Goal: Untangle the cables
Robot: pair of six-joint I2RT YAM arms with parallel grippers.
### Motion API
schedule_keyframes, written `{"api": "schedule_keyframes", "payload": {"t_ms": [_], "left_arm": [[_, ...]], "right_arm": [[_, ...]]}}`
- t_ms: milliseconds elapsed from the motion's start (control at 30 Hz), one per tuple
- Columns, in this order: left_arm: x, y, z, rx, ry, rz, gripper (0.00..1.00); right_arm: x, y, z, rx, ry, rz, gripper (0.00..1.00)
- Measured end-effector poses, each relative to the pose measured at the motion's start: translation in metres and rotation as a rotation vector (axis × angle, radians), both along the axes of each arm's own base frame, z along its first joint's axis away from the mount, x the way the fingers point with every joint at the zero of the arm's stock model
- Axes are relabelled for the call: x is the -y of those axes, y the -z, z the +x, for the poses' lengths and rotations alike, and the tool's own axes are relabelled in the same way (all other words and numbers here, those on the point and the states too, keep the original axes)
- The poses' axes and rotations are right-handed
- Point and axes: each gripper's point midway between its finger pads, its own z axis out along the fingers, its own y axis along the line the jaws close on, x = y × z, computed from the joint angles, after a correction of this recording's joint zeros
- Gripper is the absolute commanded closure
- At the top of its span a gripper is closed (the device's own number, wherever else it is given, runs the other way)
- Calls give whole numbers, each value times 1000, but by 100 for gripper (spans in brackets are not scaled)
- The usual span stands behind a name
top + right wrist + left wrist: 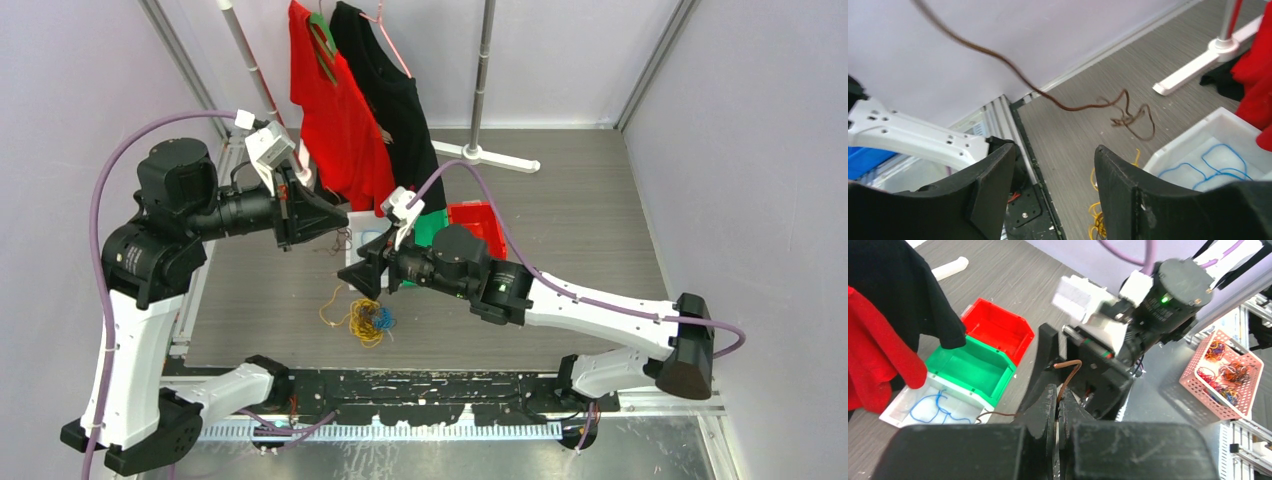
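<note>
Cable (1068,363), brown, hangs pinched in the closed left gripper (1058,396).

Left claw (1057,397), right claw (1054,150) black; arms (130,350) white-shelled, black-jointed; purple hoses (97,215).

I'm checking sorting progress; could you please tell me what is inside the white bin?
A thin blue cable lies looped on the floor of the white bin. Part of the bin is covered by the red shirt, so anything there cannot be seen.
</note>
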Motion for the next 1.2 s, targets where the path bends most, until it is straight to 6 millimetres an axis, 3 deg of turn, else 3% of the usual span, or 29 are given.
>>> {"api": "schedule_keyframes", "payload": {"t_ms": [133, 300, 500, 600, 733, 967, 1200], "left_arm": [[2, -4, -6, -18, 16, -25, 100], [3, -7, -12, -25, 31, -44, 100], [4, -6, -14, -43, 44, -54, 100], [5, -6, -16, -50, 51, -57, 100], [5, -4, -16, -54, 55, -57, 100], [6, 13, -11, -81, 47, -38, 100], [1, 40, 8, -62, -18, 34, 100]], "right_arm": [[-3, 12, 19, 22, 91, -31, 29], [-6, 10, 32, 55, 145, -13, 28], [-19, 26, 38, 59, 147, -35, 49], [-20, 30, 41, 61, 160, -44, 66], [-20, 24, 42, 71, 167, -26, 97], [-6, 25, 38, 75, 174, -27, 99], [30, 39, 37, 54, 233, -63, 99]]}}
